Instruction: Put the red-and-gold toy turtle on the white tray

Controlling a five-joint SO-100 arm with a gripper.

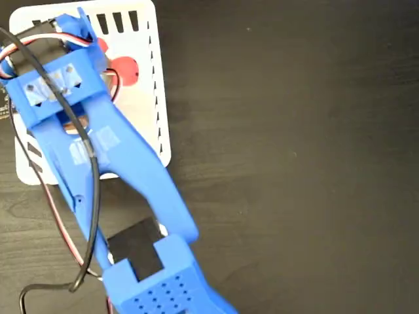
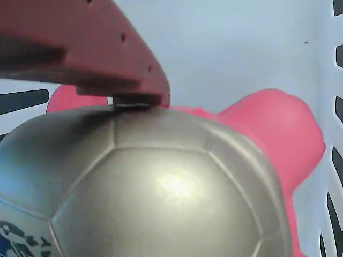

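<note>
Looks like a light, squishy little thing, that red-and-gold toy turtle [image 2: 161, 198]: glossy domed shell with moulded panel lines, a bright glare spot on top, soft-looking red limbs poking out the sides. Probably slippery on the shiny dome, so best pinched low across the shell flanks where the rubber gives, not on a leg that would just fold. Sitting right over the white tray [image 1: 159, 91] now, with pale tray floor behind it and dark slots along the right edge in the wrist view. From the fixed view, only a red blob of it [image 1: 126, 70] peeking out beside the blue arm, inside the tray's rim. Gripper [image 1: 85, 39] parked above the tray's upper part. One finger [image 2: 91, 48], reddish in the wrist view, pressed right against the top edge of the shell; the other out of sight. Can't tell whether clamped on the turtle or already let go. No telling either if the toy rests on the tray floor or hangs just above it.
</note>
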